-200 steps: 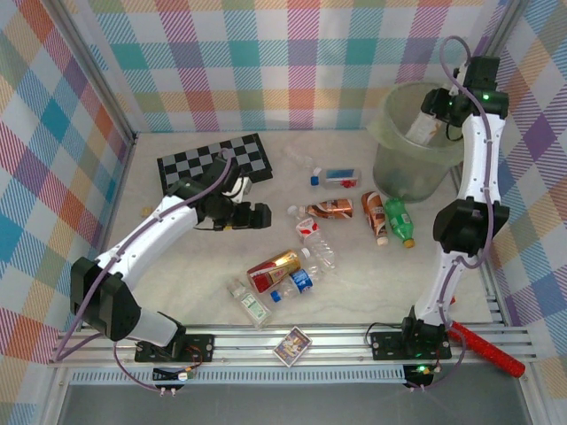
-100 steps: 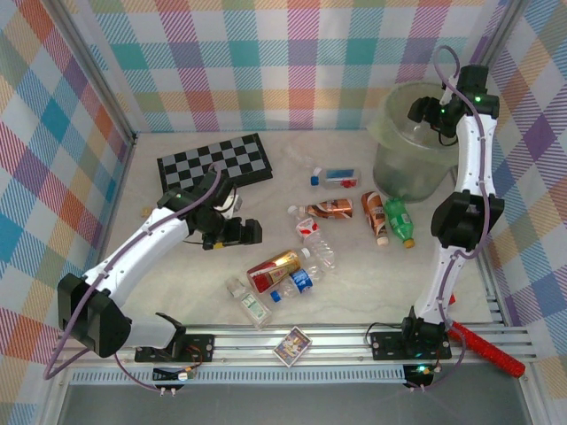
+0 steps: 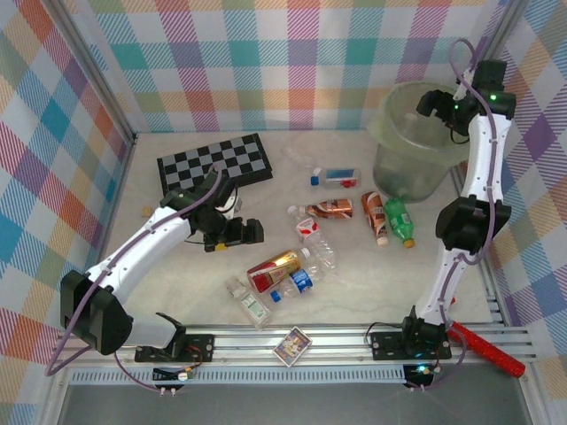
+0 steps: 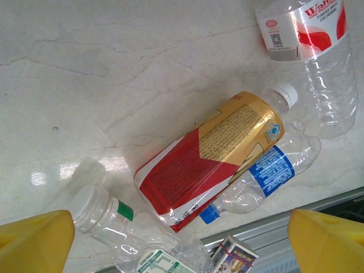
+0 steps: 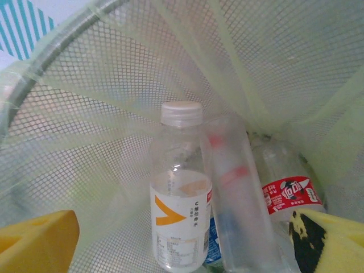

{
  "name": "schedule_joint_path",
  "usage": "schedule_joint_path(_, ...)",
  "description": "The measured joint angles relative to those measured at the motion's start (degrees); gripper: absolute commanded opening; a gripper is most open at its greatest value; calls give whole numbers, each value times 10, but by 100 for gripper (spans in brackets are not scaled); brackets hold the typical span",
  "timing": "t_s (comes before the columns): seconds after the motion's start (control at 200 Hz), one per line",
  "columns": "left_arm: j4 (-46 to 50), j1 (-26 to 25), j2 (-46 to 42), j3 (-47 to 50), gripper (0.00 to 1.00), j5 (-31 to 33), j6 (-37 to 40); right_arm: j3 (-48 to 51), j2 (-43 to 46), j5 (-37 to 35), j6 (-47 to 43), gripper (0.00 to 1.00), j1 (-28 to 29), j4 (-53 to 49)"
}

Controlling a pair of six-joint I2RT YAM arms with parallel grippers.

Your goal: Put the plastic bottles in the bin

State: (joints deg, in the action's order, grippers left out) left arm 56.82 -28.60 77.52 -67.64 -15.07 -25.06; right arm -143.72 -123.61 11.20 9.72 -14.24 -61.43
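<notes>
My right gripper [image 3: 431, 105] hangs open over the bin [image 3: 390, 150], a tall pale-green bucket with a liner, at the far right. In the right wrist view the gripper [image 5: 182, 244] looks down on a bottle with an orange mark [image 5: 179, 187], a blurred clear bottle [image 5: 239, 199] and a red-labelled bottle [image 5: 287, 193] inside the bin. My left gripper [image 3: 252, 232] hovers open and holds nothing, above a gold-and-red bottle [image 4: 210, 153], a blue-labelled bottle [image 4: 267, 176] and a clear bottle [image 4: 114, 222]. Several more bottles lie mid-table, among them a green one [image 3: 400, 220].
A black-and-grey chequered board [image 3: 215, 159] lies at the far left. A small colourful card box [image 3: 292, 343] sits on the near rail. A red tool [image 3: 485, 348] lies at the near right. Plaid walls close in the table on three sides.
My right gripper has opened over the bin and no longer holds a bottle. My left gripper has moved nearer, towards the gold-and-red bottle.
</notes>
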Motion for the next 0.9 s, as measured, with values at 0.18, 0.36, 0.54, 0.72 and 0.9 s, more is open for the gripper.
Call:
schedule_joint_path(0.18, 1, 0, -15, 34, 92, 1, -48, 7, 45, 7, -2, 95, 0, -4)
schedule_joint_path(0.36, 11, -1, -90, 120, 88, 3, -159, 56, 116, 20, -2, 95, 2, -4)
schedule_joint_path(0.54, 5, -1, -160, 211, 85, 8, -278, 91, 148, 29, -8, 95, 10, -4)
schedule_joint_path(0.72, -50, -1, -168, 291, 81, 5, -375, 116, 151, 35, -18, 94, 20, -8)
schedule_joint_path(0.9, -108, -1, -167, 325, 78, -5, -434, 129, 157, 35, -30, 94, 21, -13)
